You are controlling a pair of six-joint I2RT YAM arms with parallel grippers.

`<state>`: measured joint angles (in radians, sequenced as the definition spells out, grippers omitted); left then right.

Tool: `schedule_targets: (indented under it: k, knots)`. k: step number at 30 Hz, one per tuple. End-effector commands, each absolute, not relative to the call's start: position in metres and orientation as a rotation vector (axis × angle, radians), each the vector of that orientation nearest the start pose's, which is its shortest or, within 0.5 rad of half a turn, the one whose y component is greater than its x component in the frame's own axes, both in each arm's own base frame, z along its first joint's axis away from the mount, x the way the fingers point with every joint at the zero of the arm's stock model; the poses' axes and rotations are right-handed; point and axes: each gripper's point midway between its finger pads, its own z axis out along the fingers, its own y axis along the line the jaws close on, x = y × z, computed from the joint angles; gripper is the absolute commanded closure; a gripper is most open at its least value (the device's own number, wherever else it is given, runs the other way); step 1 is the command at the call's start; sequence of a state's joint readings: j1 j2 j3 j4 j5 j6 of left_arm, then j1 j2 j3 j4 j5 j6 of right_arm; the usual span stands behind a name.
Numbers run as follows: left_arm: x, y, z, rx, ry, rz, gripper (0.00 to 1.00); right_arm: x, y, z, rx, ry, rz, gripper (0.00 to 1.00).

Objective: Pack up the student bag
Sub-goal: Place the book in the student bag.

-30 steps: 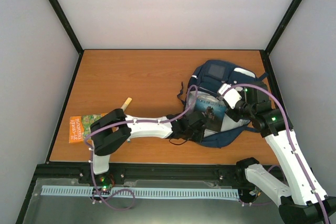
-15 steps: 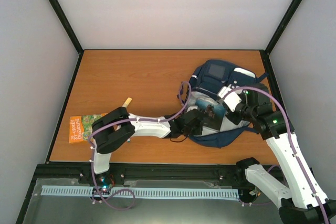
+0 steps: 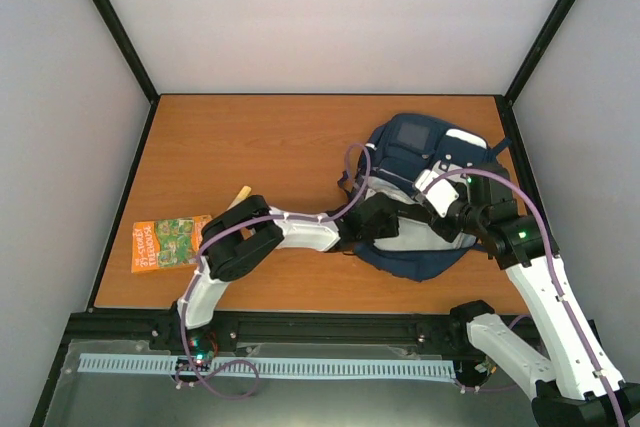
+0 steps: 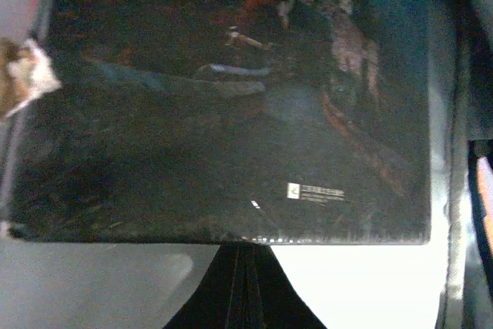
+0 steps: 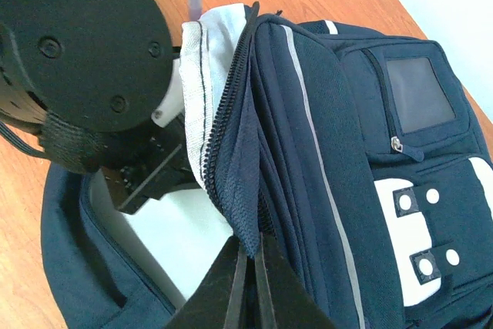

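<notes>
The dark book (image 4: 231, 113) is now pushed deeper into the student bag (image 3: 410, 147) toward 3 o'clock by the left gripper (image 4: 246, 250). Its cover is hidden from above, and the orange book (image 3: 170, 244) at 9 o'clock is uncovered.

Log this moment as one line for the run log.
left gripper: shut empty, pushing dark book, inside student bag | right gripper: shut on zipper edge | orange book: on table

From above, the left claw (image 4: 245, 256) is out of sight, buried inside the student bag (image 3: 420, 152). Its wrist camera shows the dark book (image 4: 231, 129) blurred, its far edge cropped and its small print unreadable.
</notes>
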<state>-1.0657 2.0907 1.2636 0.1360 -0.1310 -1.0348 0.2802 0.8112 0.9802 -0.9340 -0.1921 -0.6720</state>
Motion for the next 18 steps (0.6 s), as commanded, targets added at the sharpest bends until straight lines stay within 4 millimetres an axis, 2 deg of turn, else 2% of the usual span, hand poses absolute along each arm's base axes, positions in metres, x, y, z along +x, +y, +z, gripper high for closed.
schedule_targets:
  k: [1,5,10,13,18]
  knots:
    - [0.316,-0.499,0.081,-0.106,2.29,-1.054,0.99,0.227,0.103,0.251,-1.13,1.954,0.035,0.97]
    - [0.328,-0.507,0.082,-0.141,2.254,-1.062,0.99,0.226,0.102,0.249,-1.13,1.961,0.035,0.97]
    - [0.336,-0.504,0.081,-0.181,2.229,-1.046,0.99,0.226,0.1,0.243,-1.118,1.974,0.022,0.97]
    - [0.333,-0.499,0.082,-0.169,2.235,-1.045,0.99,0.227,0.098,0.239,-1.106,1.983,0.015,0.97]
    - [0.317,-0.489,0.094,-0.085,2.256,-1.059,0.99,0.231,0.097,0.233,-1.087,1.994,0.008,0.97]
